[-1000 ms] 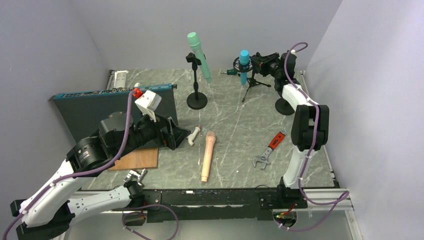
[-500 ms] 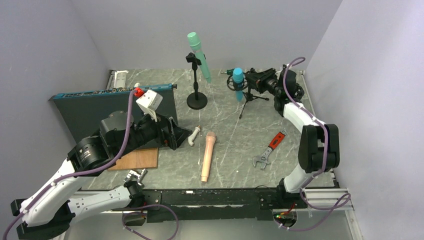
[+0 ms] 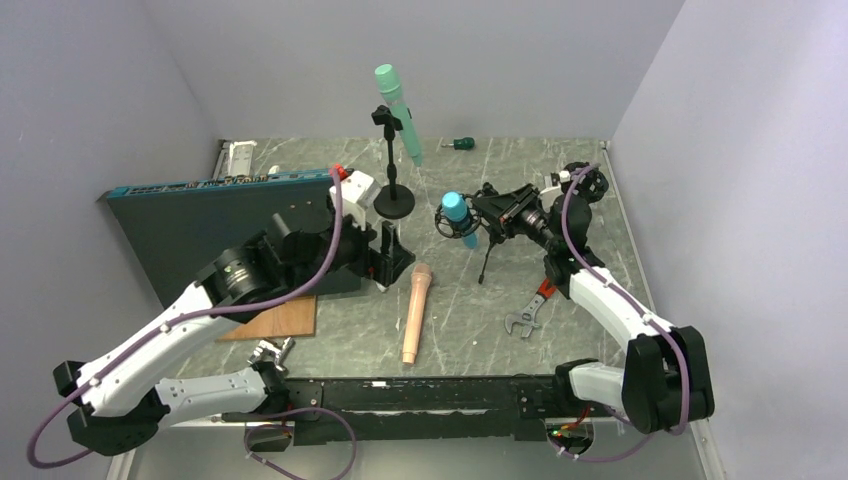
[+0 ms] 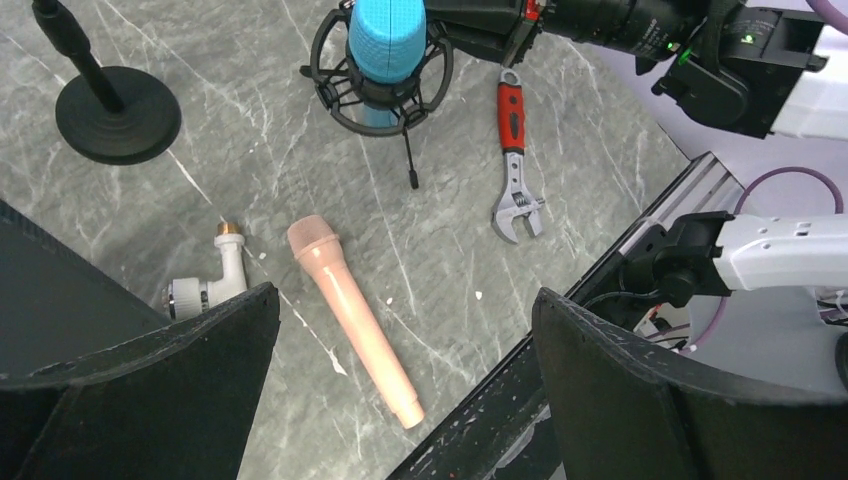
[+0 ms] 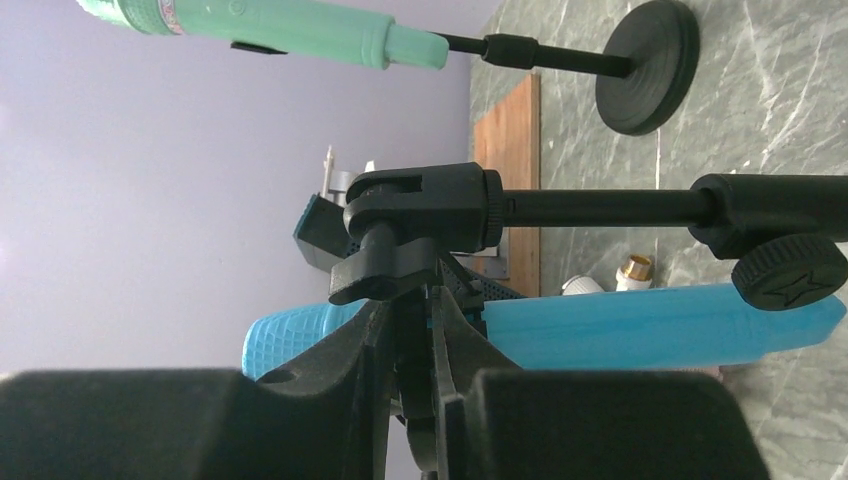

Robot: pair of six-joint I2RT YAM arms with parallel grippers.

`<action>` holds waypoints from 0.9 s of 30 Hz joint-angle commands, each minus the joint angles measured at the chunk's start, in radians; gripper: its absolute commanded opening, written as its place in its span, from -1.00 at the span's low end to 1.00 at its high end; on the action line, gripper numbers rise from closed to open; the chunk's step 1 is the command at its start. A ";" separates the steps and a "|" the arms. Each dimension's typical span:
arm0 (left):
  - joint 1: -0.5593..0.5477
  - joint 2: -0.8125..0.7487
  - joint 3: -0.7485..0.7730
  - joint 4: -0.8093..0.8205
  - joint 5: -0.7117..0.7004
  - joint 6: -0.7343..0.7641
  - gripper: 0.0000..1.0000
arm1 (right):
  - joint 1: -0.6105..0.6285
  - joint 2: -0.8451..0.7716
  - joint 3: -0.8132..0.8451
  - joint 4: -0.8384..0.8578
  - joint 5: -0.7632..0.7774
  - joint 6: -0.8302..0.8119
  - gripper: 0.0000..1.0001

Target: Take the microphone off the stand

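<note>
A blue microphone (image 3: 456,212) sits in the black shock mount of a small tripod stand (image 3: 487,255). My right gripper (image 3: 497,213) is shut on the stand's mount and holds it tilted over the middle of the table. In the right wrist view the gripper (image 5: 420,330) clamps the black mount, with the blue microphone (image 5: 650,325) just behind it. My left gripper (image 3: 395,255) is open and empty, to the left of the blue microphone. In the left wrist view the gripper (image 4: 405,295) is wide open, with the blue microphone (image 4: 385,40) at the top.
A green microphone (image 3: 395,110) stands on a round-based stand (image 3: 394,203) at the back. A pink microphone (image 3: 415,310), a red-handled wrench (image 3: 535,300), a white pipe elbow (image 4: 205,285), a wooden board (image 3: 275,320) and a dark panel (image 3: 180,215) lie around.
My right gripper has carried the stand with the blue microphone from the back right towards the middle. My left arm has swung right and forward towards it.
</note>
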 commanded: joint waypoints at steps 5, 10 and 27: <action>-0.002 0.133 0.072 0.193 0.086 0.038 0.98 | -0.004 -0.066 -0.131 0.016 -0.037 0.082 -1.00; -0.001 0.264 0.115 0.246 0.076 0.086 0.88 | -0.007 -0.056 -0.196 0.142 -0.091 0.127 -1.00; -0.002 0.527 0.188 0.416 -0.026 0.095 0.87 | -0.043 -0.060 -0.234 0.207 -0.138 0.137 -1.00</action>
